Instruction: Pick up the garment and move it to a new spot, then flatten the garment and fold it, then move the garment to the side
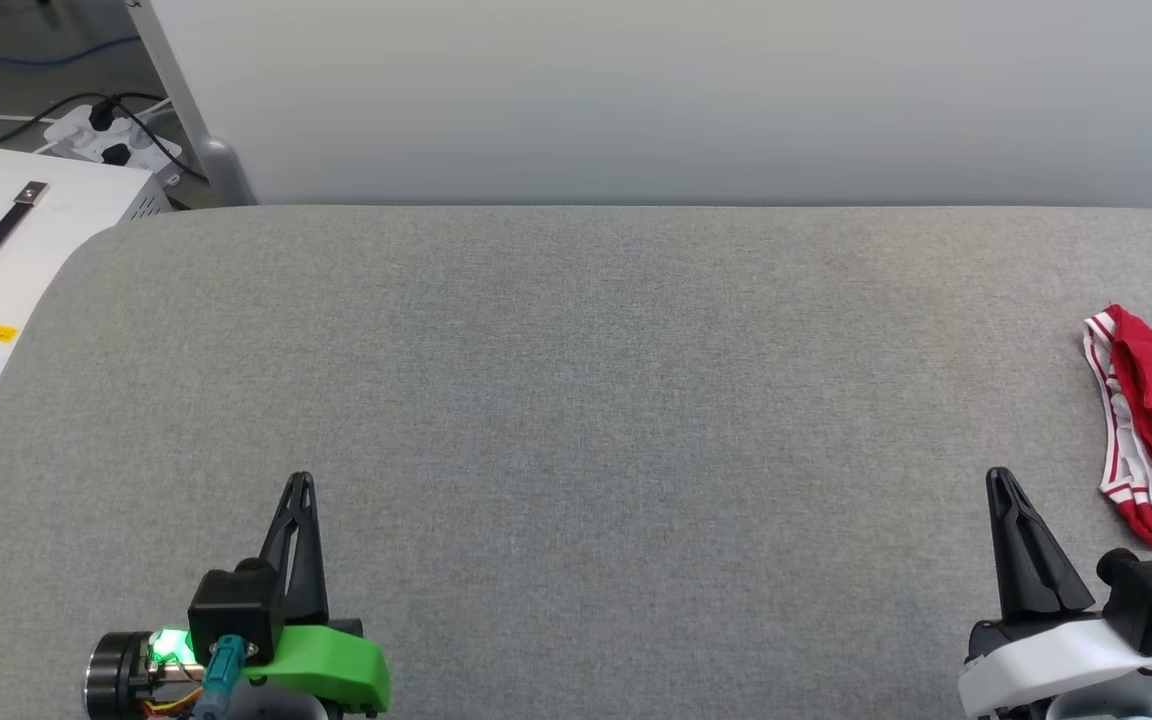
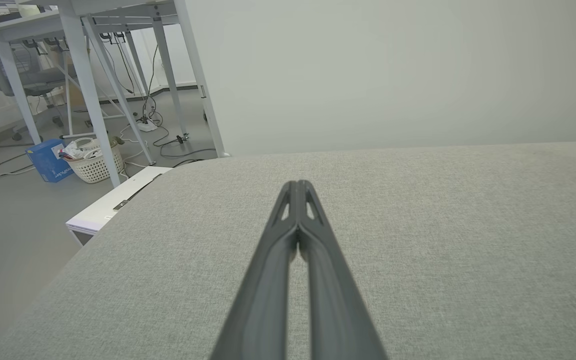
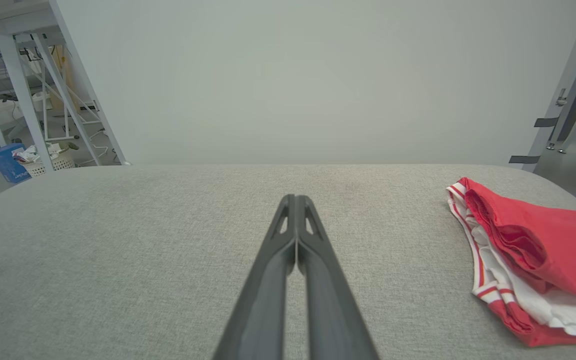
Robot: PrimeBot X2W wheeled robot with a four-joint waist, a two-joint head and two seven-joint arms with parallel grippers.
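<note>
At the right edge of the grey fabric table (image 1: 576, 380), the folded red-and-white jersey garment (image 1: 1151, 410) lies near the closed, empty right gripper (image 1: 1000, 480); the left gripper (image 1: 299, 482) is closed too. Open wide, then pinch several layers together.

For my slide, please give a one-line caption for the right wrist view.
Right gripper, fingers shut, over the grey surface; red garment lying to its right.

Lab or test bay, not a home. Grey fabric bench (image 1: 576, 400) against a bare white panel (image 1: 636, 100). Upper left of the head view: power strip (image 1: 71, 128), loose cables (image 1: 36, 55), white equipment case (image 1: 36, 215). Metal-frame desks (image 2: 83, 90) behind (office chair (image 2: 38, 80) too).
</note>
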